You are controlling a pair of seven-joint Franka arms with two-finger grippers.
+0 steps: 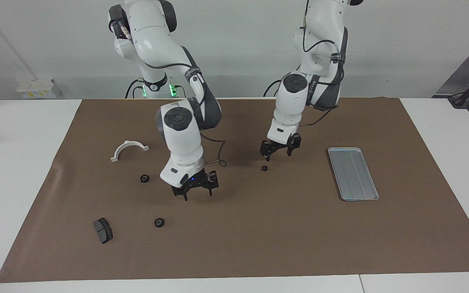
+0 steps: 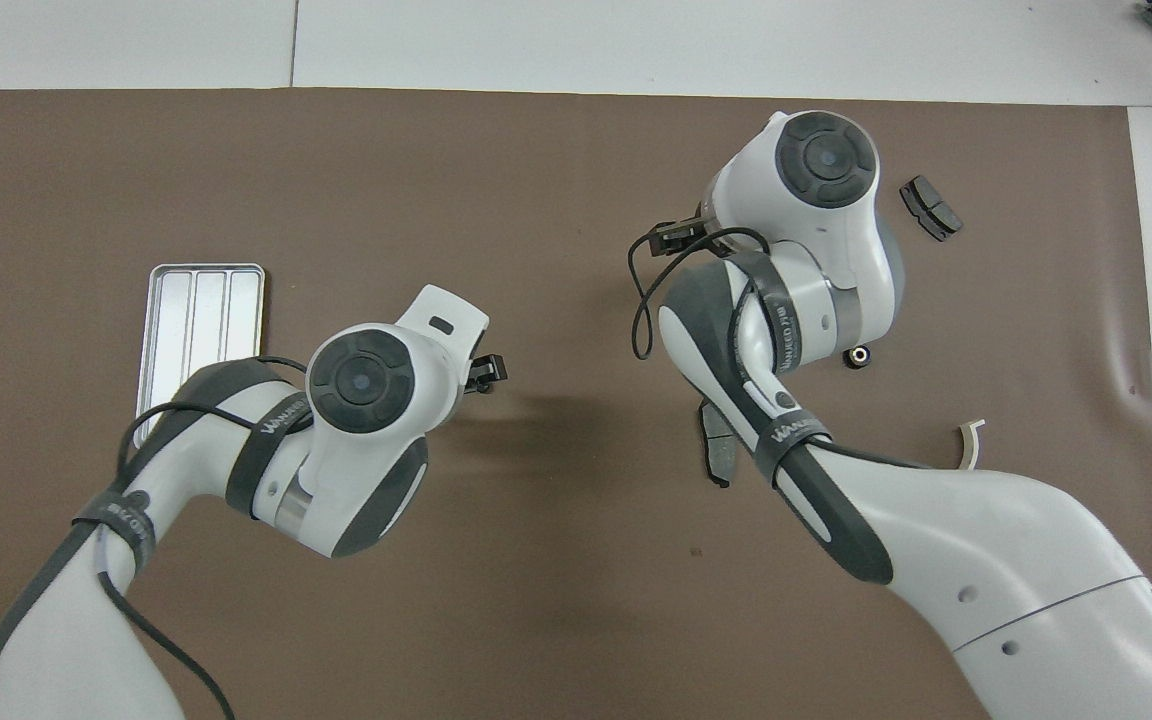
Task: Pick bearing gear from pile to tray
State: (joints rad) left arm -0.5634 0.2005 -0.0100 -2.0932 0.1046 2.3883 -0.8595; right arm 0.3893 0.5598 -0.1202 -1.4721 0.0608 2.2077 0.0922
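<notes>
The silver ridged tray (image 1: 352,173) lies empty toward the left arm's end of the mat; it also shows in the overhead view (image 2: 201,330). Three small black gears lie apart on the mat: one (image 1: 264,168) mid-table, two (image 1: 144,178) (image 1: 159,222) toward the right arm's end. My left gripper (image 1: 277,154) is open and empty, hovering low just over the mid-table gear. My right gripper (image 1: 198,194) is open and empty, above bare mat between the gears. In the overhead view only one gear (image 2: 858,356) shows; the arms hide the others.
A white half-ring bracket (image 1: 129,149) lies nearer the robots at the right arm's end. One dark brake pad (image 1: 103,230) lies farther out there. A second pad (image 2: 716,455) shows beside the right arm from overhead. A brown mat (image 1: 259,244) covers the table.
</notes>
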